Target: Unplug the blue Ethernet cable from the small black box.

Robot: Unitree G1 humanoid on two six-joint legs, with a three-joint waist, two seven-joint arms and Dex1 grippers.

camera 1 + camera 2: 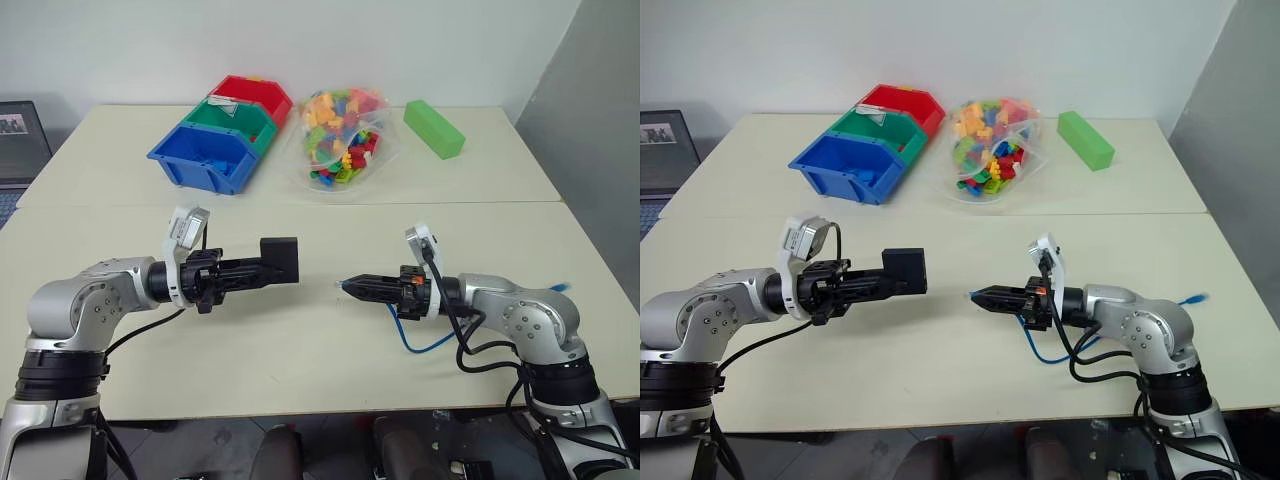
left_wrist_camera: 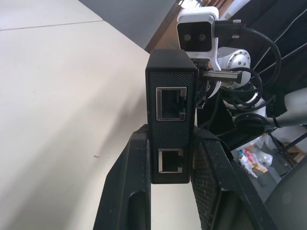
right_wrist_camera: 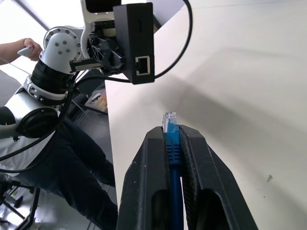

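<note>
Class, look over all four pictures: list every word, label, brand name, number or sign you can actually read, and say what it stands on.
None can be read.
small black box: two ports, no lettering visible.
blue Ethernet cable: no print visible.
laptop: its screen picture is too small to read.
storage bins: a white slip, too small to read.

wall [image 1: 400, 40]: plain white, behind
counter [image 1: 300, 350]: cream, two tops butted together
right side: grey panel [image 1: 600, 120]

Head pair overhead; wrist cameras facing.
</note>
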